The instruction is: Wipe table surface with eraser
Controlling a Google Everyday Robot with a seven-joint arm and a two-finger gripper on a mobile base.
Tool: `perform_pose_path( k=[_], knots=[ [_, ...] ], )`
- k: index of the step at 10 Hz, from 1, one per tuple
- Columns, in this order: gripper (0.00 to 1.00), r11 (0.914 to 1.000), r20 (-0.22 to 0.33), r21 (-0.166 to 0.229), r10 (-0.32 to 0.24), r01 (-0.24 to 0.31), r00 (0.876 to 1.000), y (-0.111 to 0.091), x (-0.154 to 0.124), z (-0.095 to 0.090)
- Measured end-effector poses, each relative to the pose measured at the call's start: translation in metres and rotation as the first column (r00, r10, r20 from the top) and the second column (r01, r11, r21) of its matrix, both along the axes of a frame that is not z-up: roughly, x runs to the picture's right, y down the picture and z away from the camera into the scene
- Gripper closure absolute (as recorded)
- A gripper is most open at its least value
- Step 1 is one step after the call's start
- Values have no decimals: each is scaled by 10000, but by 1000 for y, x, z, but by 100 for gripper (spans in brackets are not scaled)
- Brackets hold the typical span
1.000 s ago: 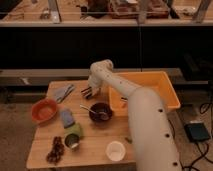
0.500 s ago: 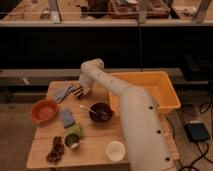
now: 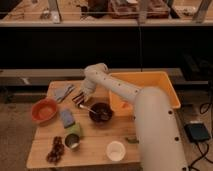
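Observation:
My gripper (image 3: 81, 98) is at the back left of the wooden table (image 3: 95, 151), low over the surface, just right of a blue-grey cloth (image 3: 63, 92). A small dark block with pale stripes, likely the eraser (image 3: 78, 100), sits at the gripper's tip, at or touching the tabletop. The white arm (image 3: 120, 90) reaches in from the lower right and crosses in front of the yellow bin.
A yellow bin (image 3: 155, 82) stands at the back right. A dark bowl with a spoon (image 3: 101, 112), an orange bowl (image 3: 44, 110), a blue sponge (image 3: 67, 118), a green cup (image 3: 74, 131), a white cup (image 3: 116, 150) and a dark cluster (image 3: 56, 149) stand on the table.
The arm's end has moved a little towards the front of the table and has stayed at about the same height.

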State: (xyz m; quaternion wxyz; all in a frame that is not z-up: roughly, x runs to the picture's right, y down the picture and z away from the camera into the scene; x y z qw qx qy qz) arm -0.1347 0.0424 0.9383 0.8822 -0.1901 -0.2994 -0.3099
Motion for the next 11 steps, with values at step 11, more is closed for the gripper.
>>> perform_pose_path(
  k=[11],
  knots=[
    [90, 9963, -1444, 457, 782, -723, 9864, -51, 74, 46]
  ],
)
